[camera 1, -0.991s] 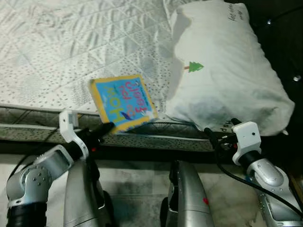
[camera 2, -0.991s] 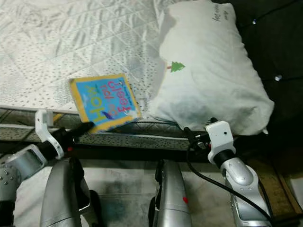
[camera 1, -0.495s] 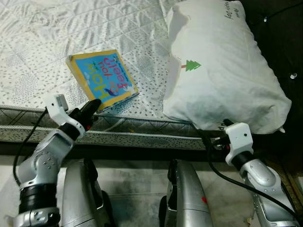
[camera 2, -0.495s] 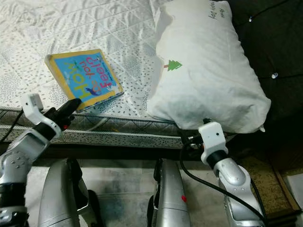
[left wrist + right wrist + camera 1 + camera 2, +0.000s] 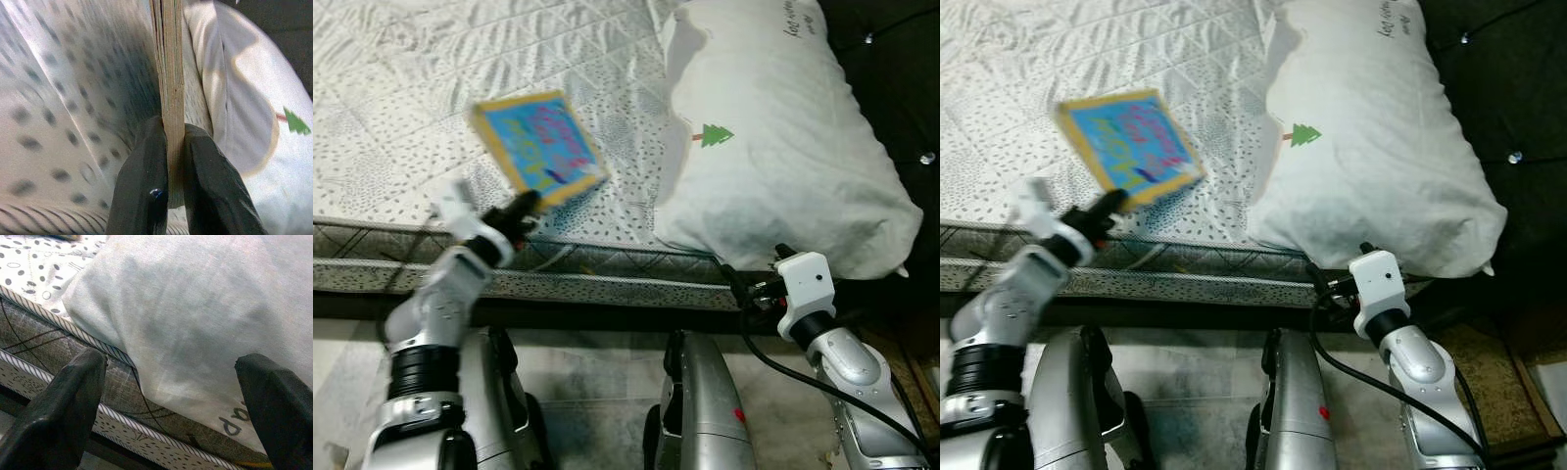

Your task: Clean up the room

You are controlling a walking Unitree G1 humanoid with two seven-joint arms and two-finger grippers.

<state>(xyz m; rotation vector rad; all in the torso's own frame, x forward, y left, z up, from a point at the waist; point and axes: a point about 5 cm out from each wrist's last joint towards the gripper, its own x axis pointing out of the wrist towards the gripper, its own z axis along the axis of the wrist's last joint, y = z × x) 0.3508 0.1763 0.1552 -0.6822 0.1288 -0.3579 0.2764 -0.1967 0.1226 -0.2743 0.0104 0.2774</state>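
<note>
A blue picture book (image 5: 538, 147) with a yellow border is held up above the bed's near edge, blurred by motion. My left gripper (image 5: 524, 206) is shut on its lower corner; the left wrist view shows both black fingers (image 5: 146, 191) pinching the book's edge (image 5: 168, 98). My right gripper (image 5: 171, 401) stands open low at the mattress side, its fingers (image 5: 63, 406) spread before the corner of a white pillow (image 5: 773, 137) with a small green tree print.
The quilted, dotted white mattress (image 5: 421, 88) spreads across the top left, its striped side edge (image 5: 607, 284) running in front of me. Dark furniture (image 5: 901, 78) stands right of the pillow. My silver legs (image 5: 695, 411) stand on pale floor below.
The left gripper has lifted the book off the mattress and swung it farther in over the bed. The right arm has stayed by the pillow corner.
</note>
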